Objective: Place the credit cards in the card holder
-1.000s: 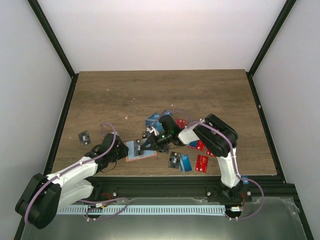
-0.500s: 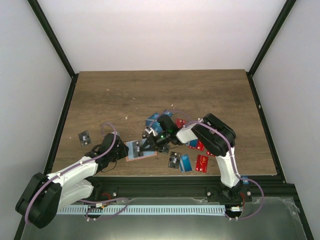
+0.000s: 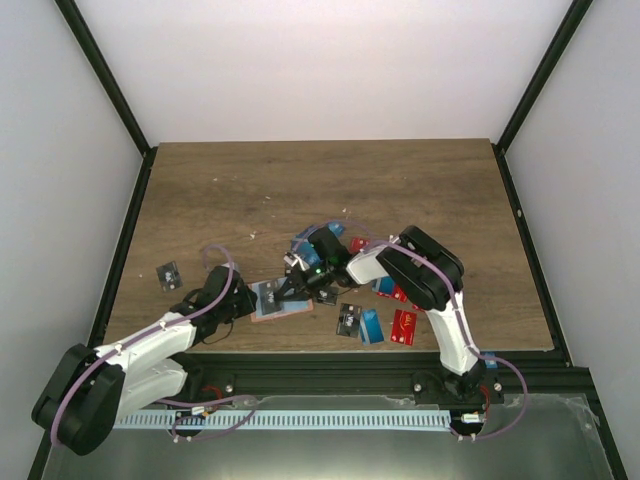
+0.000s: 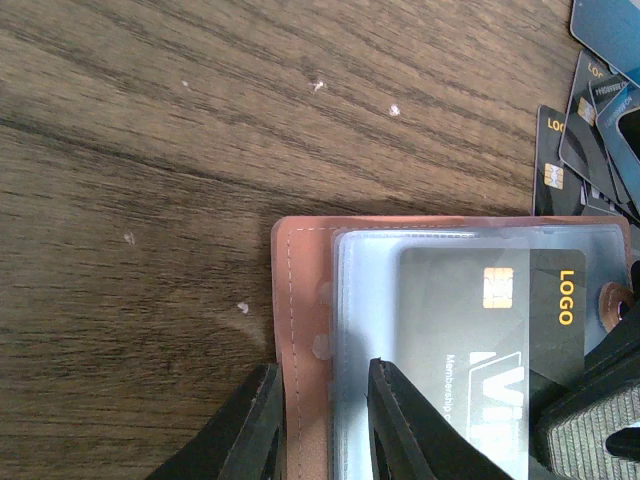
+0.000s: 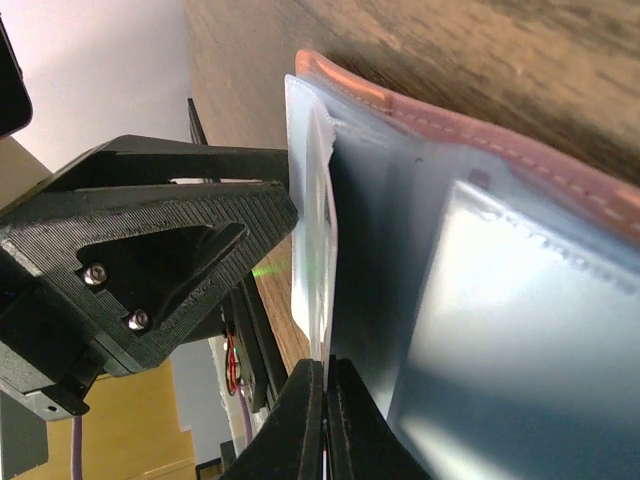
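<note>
The tan card holder (image 3: 262,312) lies flat near the front of the table, its clear sleeves facing up (image 4: 300,300). My left gripper (image 3: 243,300) is shut on the holder's left edge, with the stitched leather strip between its fingertips (image 4: 322,372). My right gripper (image 3: 292,288) is shut on a black credit card (image 4: 480,330) marked LOGO. The card lies in or over the holder's clear sleeve; I cannot tell which. In the right wrist view the closed tips (image 5: 325,368) pinch the card's thin edge beside a lifted sleeve (image 5: 312,200). The holder's leather rim (image 5: 520,135) shows behind.
Loose cards lie to the right of the holder: blue ones (image 3: 308,241), red ones (image 3: 404,325), a blue one (image 3: 371,326) and a black one (image 3: 348,318). One black card (image 3: 168,274) lies alone at the left. Several cards overlap at the top right of the left wrist view (image 4: 600,110).
My right gripper has moved a little to the left with the black card, further over the holder. The left arm and the holder have stayed put.
</note>
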You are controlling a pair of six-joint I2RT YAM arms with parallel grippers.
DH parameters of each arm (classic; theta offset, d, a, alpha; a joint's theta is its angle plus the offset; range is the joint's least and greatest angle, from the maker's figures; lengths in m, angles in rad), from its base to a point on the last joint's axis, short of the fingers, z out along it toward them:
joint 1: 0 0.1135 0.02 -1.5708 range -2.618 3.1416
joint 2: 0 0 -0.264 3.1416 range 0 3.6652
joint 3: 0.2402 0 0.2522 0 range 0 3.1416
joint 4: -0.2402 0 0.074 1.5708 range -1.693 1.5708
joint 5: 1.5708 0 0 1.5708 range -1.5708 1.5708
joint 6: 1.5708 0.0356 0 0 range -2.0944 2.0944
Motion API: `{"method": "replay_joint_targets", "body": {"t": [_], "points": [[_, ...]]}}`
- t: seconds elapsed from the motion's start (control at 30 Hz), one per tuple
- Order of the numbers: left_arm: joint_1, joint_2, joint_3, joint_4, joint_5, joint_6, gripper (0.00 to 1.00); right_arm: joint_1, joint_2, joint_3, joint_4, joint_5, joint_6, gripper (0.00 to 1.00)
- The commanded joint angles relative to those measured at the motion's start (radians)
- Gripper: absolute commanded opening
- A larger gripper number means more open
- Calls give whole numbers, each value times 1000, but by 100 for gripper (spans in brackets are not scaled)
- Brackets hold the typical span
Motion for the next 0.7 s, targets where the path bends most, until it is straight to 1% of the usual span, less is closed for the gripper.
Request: {"method": "replay_joint_targets", "body": {"t": [0.0, 0.37, 0.67], "points": [[2, 4, -18, 4, 29, 10, 26, 29, 54, 53, -6, 9, 5, 1], [2, -3, -19, 10, 32, 14, 26, 64, 92, 96, -22, -11, 4, 1], [2, -34, -20, 5, 33, 19, 27, 74, 92, 121, -113, 9, -50, 1]]}}
